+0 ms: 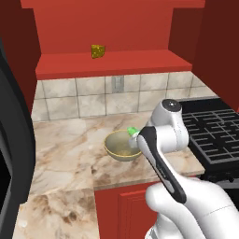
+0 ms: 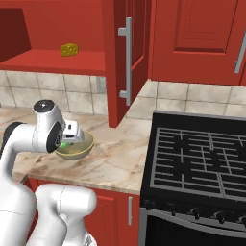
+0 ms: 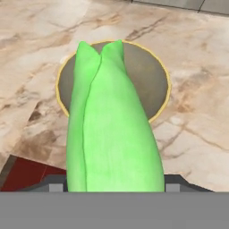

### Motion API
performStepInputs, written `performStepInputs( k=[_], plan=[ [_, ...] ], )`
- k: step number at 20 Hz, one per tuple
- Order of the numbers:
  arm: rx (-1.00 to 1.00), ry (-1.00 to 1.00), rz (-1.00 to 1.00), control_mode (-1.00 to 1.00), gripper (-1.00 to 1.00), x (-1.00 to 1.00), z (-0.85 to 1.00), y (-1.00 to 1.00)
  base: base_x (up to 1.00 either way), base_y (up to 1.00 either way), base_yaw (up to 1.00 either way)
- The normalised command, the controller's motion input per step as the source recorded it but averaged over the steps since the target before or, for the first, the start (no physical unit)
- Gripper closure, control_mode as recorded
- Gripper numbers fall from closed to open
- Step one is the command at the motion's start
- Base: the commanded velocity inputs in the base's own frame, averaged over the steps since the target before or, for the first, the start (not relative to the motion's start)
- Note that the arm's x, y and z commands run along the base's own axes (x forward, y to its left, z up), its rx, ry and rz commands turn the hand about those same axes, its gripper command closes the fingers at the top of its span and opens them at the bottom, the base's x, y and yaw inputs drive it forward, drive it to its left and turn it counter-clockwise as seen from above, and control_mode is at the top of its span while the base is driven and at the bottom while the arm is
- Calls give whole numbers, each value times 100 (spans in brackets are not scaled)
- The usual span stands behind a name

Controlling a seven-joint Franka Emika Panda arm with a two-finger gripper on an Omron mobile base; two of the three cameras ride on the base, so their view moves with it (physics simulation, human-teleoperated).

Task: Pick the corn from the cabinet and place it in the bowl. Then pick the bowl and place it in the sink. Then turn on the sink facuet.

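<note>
We find the first step well advanced but not finished: the corn is out of the cabinet and sits clamped in the hand, whose jaws stand fairly wide apart, closed on the cob's thick end. In the hand view the green tip points down over the bowl, which lies directly beneath; in the left base view a sliver of green shows at the bowl's far rim, just beside the wrist. We judge the release into the bowl is still to come, and after it the carrying of the bowl to the sink and the opening of the faucet; neither sink nor faucet appears in these pictures, so we cannot say how far off they lie. The bowl rests on the marble table, near its front edge. On the cabinet shelf a yellow-brown wedge stands alone, well apart from the work. To the right, the open cabinet door hangs above the table and a black stove adjoins it; we judge the door is the one thing a rising arm could strike.
</note>
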Motion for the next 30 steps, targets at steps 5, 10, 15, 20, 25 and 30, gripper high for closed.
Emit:
performStepInputs(
  k=[5,10,15,20,25,30],
  plan=[
    [-7,0,13,-100,100,43,-14,5,0,0,0],
    [-12,1,14,-100,100,49,-49,20,0,0,0],
    [-7,0,12,-100,100,39,-39,9,0,0,0],
    [0,0,13,-100,100,10,-28,0,0,0,0],
    [0,0,12,-100,100,0,-29,0,0,0,0],
    [0,0,7,-100,100,0,-17,0,0,0,0]
  ],
)
